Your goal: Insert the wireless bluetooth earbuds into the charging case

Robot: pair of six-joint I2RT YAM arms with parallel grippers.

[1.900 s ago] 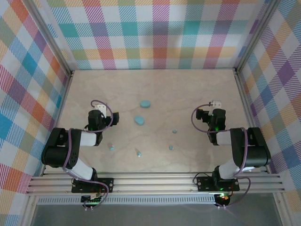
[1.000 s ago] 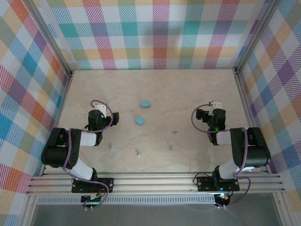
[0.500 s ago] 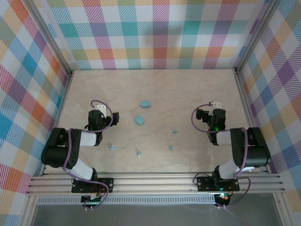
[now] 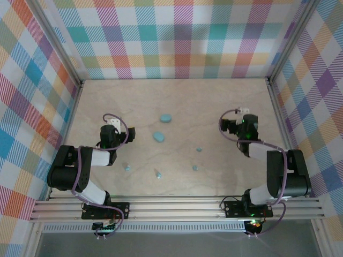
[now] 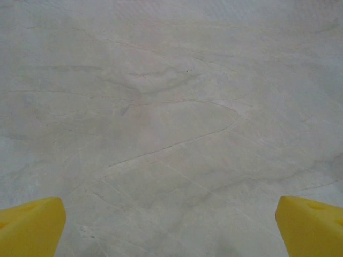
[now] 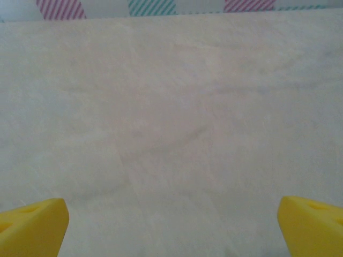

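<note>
Two light-blue oval charging cases lie mid-table, one farther back and one nearer. Several tiny light-blue earbuds are scattered in front of them: one right of centre, one nearer, one at centre front and one to the left. My left gripper stands left of the cases. In the left wrist view it is open over bare table, yellow fingertips far apart. My right gripper is off to the right, also open with nothing between its fingertips.
Plaid walls enclose the marble-patterned table at the back and both sides; the back wall's foot shows ahead of the right gripper. An aluminium rail runs along the near edge by the arm bases.
The right arm has stretched farther back along the table, away from its base. The left arm, cases and earbuds have not moved.
</note>
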